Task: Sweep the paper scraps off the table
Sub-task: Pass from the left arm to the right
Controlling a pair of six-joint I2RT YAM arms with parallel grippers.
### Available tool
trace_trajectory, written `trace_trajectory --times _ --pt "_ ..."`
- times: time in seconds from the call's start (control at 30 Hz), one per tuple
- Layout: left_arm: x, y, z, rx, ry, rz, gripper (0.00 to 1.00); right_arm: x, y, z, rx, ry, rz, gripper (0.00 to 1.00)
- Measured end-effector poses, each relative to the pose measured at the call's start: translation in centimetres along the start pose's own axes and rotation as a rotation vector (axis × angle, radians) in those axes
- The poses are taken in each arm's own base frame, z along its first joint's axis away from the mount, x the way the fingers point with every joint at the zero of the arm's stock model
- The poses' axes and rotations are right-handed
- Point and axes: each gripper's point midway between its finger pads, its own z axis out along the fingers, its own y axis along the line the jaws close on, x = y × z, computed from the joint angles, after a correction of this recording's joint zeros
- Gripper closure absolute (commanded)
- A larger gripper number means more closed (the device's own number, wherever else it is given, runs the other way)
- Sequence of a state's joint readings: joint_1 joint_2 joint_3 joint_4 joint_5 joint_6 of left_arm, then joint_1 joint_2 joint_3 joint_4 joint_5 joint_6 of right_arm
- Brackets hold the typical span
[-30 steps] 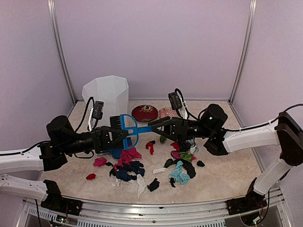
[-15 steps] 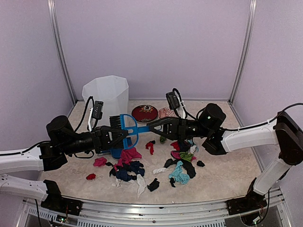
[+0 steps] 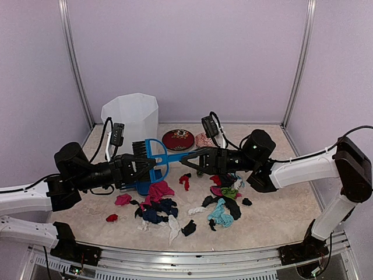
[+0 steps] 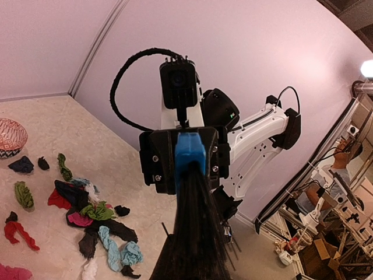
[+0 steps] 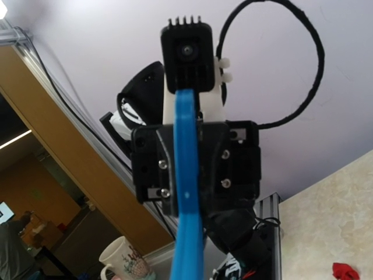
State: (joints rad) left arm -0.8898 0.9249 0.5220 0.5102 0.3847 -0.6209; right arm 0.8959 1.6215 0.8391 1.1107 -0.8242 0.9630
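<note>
A blue brush with black bristles (image 3: 152, 155) hangs above the table (image 3: 280, 210) between both grippers. My left gripper (image 3: 143, 169) is shut on its head end. My right gripper (image 3: 187, 157) is part open around its blue handle (image 5: 187, 192). In the left wrist view the bristles (image 4: 192, 233) run toward the camera and hide my own fingers. The paper scraps (image 3: 160, 207), in pink, navy, black, teal, green, red and white, lie scattered below and between the grippers. They also show in the left wrist view (image 4: 87, 216), and one red scrap (image 5: 344, 271) shows in the right wrist view.
A blue dustpan (image 3: 141, 188) lies on the table under the left gripper. A white bin (image 3: 131, 116) stands at the back left. Two small patterned bowls, one red (image 3: 178, 139) and one pink (image 3: 204, 139), stand at the back centre. A metal frame (image 3: 192, 259) edges the front.
Both arms and the brush have shifted slightly to the left. My left grip is unchanged, my right gripper has closed further, and the scraps have not moved.
</note>
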Motion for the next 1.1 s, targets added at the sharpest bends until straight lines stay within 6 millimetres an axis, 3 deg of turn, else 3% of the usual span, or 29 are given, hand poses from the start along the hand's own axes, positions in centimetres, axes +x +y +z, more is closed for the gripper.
trace_trajectory --times 0.63,0.97,1.1 --pt "0.17 -0.28 0.05 0.008 0.005 0.000 1.00 -0.17 0.31 0.02 -0.012 -0.006 0.009 0.80" --pt "0.24 -0.21 0.10 0.005 0.006 -0.001 1.00 -0.25 0.42 0.01 -0.016 -0.009 0.005 0.76" --pt "0.34 -0.23 0.15 0.005 0.009 -0.002 1.00 -0.27 0.45 0.01 -0.017 -0.009 0.004 0.81"
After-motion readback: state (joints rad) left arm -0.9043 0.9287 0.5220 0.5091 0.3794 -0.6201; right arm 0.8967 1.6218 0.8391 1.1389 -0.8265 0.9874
